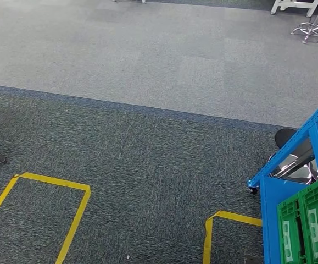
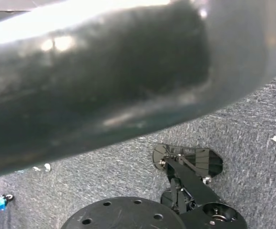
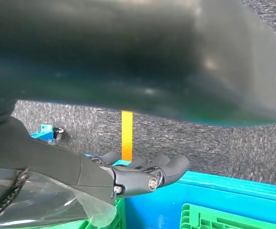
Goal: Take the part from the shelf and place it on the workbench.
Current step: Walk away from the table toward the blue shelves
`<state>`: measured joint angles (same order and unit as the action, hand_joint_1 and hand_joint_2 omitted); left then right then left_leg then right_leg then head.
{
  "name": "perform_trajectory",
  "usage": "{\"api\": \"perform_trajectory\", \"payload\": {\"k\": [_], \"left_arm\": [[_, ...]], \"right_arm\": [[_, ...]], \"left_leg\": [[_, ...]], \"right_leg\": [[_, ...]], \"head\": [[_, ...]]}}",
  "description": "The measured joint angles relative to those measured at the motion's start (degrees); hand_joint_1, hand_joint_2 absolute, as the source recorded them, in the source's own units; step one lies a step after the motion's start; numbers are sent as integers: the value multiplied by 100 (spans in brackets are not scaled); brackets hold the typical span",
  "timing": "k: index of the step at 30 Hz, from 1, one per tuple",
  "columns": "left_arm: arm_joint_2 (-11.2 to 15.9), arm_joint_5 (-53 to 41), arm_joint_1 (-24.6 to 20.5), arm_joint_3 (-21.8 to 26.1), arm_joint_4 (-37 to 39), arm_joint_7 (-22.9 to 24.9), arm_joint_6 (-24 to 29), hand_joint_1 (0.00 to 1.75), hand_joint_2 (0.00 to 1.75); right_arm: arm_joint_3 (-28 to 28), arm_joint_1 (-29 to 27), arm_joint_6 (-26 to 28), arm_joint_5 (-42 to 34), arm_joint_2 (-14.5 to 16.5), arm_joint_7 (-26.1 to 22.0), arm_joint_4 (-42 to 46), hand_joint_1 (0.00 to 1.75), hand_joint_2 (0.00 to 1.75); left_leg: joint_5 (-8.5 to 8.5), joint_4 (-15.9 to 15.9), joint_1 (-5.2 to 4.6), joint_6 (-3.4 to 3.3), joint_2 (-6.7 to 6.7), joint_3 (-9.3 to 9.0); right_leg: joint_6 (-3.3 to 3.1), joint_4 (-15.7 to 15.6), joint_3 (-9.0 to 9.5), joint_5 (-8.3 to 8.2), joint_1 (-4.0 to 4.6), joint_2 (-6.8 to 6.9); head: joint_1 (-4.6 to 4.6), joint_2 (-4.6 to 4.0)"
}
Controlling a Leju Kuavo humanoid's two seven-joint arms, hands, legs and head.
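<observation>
The right hand [image 3: 143,174] extends flat over the blue shelf [image 1: 291,220], seen in the right wrist view. Its dark fingers [image 3: 172,167] lie straight, side by side, slightly apart, and hold nothing. A clear plastic bag [image 3: 39,200] with an indistinct dark content sits beside the wrist; whether this is the part cannot be told, and contact with the hand is not discernible.

In the head view, the blue shelf stands at the near right corner of the scene on dark grey carpet [image 1: 149,165]. Green crates [image 1: 304,228] rest inside the shelf frame. Yellow floor tape [image 1: 72,220] marks a rectangle at the near left, and a second outline lies just left of the shelf. Lighter grey carpet covers the far half of the floor.

The left wrist view looks down at the carpet; the state of the left hand cannot be told.
</observation>
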<state>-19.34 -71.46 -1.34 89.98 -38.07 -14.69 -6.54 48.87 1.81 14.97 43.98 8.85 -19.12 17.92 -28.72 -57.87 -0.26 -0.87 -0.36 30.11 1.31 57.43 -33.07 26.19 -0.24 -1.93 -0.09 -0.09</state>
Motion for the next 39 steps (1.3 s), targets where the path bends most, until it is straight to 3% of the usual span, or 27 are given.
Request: {"api": "perform_trajectory", "payload": {"k": [39], "left_arm": [[-7,60,3,1,-13,93,40,0,0]], "right_arm": [[208,-1,-2,128,0,-25,2,0,0]], "left_leg": [[0,0,0,0,0,1]], "right_leg": [[0,0,0,0,0,0]], "head": [[1,0]]}}
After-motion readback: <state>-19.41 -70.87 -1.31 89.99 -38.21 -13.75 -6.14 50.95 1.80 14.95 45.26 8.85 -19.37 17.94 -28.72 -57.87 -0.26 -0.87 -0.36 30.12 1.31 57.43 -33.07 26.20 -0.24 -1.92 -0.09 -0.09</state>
